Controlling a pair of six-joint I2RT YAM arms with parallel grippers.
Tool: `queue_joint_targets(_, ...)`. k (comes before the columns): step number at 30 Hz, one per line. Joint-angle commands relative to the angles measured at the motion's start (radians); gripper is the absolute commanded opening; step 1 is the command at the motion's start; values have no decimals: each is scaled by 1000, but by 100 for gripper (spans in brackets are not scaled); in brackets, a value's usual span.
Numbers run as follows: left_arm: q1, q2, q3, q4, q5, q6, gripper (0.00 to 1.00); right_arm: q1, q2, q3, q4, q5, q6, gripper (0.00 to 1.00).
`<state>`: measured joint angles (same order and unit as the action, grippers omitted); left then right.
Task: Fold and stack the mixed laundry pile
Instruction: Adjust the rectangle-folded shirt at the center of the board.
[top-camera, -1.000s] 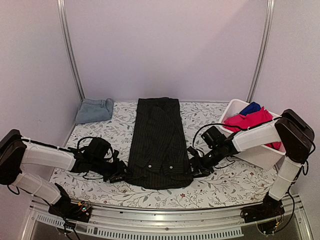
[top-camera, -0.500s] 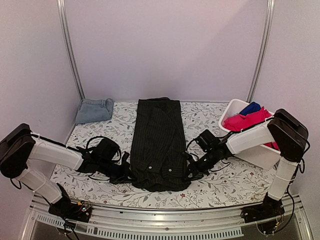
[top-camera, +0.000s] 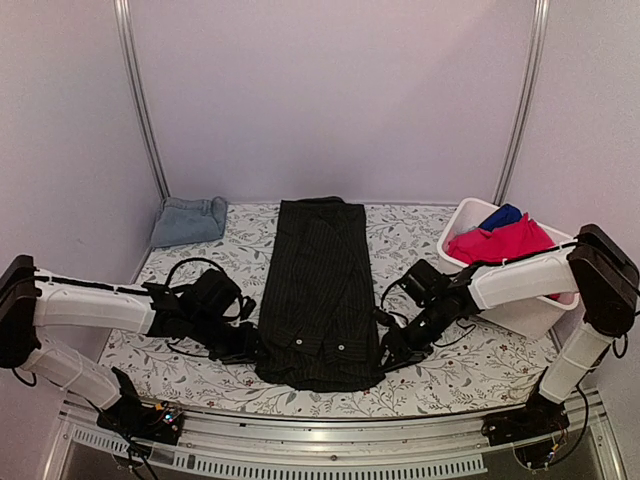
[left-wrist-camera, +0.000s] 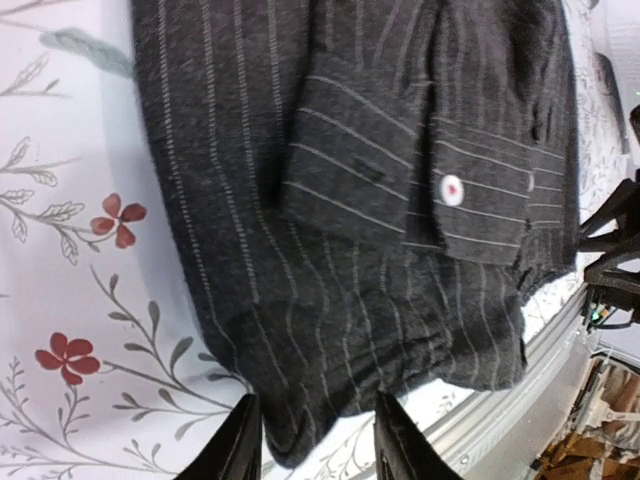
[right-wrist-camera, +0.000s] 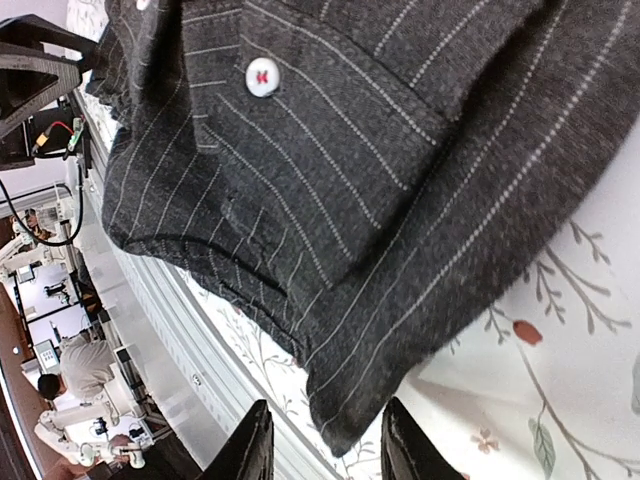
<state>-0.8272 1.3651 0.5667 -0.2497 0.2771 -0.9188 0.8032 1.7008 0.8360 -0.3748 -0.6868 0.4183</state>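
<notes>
My wrist cameras catch what the overhead misses: a white button on the black pinstriped shirt, and its hem corners lying loose between half-parted fingers of the left gripper and right gripper, neither pinching. From above, the shirt lies flat at table centre. The white bin at 3 o'clock holds red-pink cloth and royal blue cloth; the folded denim piece sits at 10 o'clock

One shirt, one bin, two pincers
</notes>
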Motion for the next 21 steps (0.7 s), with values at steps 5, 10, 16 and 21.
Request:
queue_joint_targets(5,-123,63,186,-150,-85,150,35,2,-131,86,-118,73,-14,36)
queue_joint_targets(10,-189,229,314,-183,-131,171,35,5,-71,159,-86,4,-22,35)
queue_joint_targets(16,-220,348,407,-273,-196,175,36,7,21,162,-78,-10,-23,33)
queue_joint_targets(21,-245,384,446,-329,-231,186,33,7,23,113,-59,-13,-22,33)
